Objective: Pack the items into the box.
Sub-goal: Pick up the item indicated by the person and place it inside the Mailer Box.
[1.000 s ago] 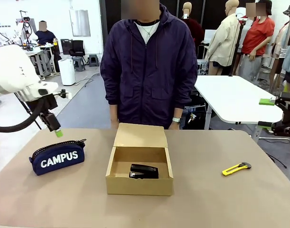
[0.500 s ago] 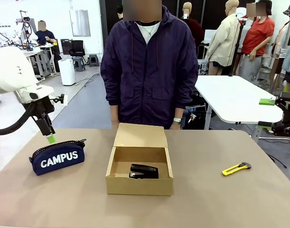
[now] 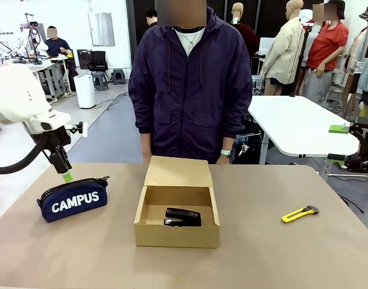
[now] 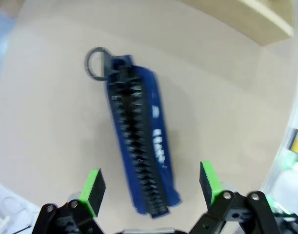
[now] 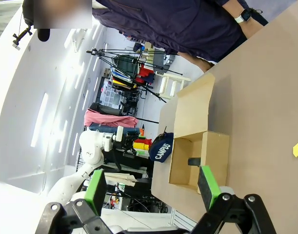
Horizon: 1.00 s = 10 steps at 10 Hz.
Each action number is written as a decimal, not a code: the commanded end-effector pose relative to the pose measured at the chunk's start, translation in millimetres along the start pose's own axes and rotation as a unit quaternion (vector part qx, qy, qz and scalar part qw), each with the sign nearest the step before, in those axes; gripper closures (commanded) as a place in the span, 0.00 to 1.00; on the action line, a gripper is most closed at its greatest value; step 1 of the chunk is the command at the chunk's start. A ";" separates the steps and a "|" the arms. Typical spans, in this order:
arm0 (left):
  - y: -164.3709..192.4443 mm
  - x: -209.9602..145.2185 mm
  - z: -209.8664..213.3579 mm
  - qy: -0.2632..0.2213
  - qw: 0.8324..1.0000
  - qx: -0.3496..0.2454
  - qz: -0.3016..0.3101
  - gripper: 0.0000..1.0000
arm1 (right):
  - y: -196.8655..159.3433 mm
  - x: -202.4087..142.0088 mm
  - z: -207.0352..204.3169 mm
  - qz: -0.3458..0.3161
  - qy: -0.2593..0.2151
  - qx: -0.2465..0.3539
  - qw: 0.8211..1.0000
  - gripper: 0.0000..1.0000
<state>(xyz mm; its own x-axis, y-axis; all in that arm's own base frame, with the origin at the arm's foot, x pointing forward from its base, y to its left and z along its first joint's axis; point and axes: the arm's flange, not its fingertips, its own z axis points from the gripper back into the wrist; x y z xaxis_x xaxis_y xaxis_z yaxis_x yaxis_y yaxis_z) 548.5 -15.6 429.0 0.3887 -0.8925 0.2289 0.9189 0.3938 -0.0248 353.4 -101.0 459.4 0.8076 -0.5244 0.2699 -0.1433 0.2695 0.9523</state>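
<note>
A person (image 3: 190, 84) in a purple jacket stands behind the tan table (image 3: 280, 259).

Three items count up as one black stapler (image 3: 183, 217), one navy pouch (image 3: 73, 200) lettered "CAMPUS", and one yellow-and-black utility knife (image 3: 300, 213). There is one brown cardboard box (image 3: 176, 232) with one flap lid (image 3: 177, 171). Of the three items, one lies inside the box and two lie out on the single worktop (image 3: 280, 253). Two robot hands are seen, one left hand (image 4: 149, 184) and one right hand (image 5: 151, 186), each with two green-padded fingers (image 4: 92, 187). One person (image 3: 190, 84) stands at the far side
</note>
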 end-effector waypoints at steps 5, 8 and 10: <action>6.5 -6.3 -66.6 0.048 0.995 0.031 -0.088 0.00 | 2.3 -0.4 1.8 -0.001 0.006 -0.004 1.000 0.00; 10.0 -12.5 -89.0 0.050 0.994 -0.004 -0.096 0.00 | 2.3 -0.4 1.8 -0.001 0.006 -0.004 1.000 0.00; 9.9 -12.5 -90.8 0.056 0.994 -0.021 -0.088 0.58 | 2.3 -0.4 1.8 -0.001 0.006 -0.004 1.000 0.00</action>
<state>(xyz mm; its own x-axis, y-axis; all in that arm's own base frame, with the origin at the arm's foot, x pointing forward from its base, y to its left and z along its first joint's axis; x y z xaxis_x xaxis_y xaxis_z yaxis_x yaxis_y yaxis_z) 555.6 -24.0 332.5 0.2363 -0.9640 0.1219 0.9715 0.2368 -0.0106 353.3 -101.1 459.5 0.8075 -0.5245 0.2700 -0.1434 0.2695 0.9523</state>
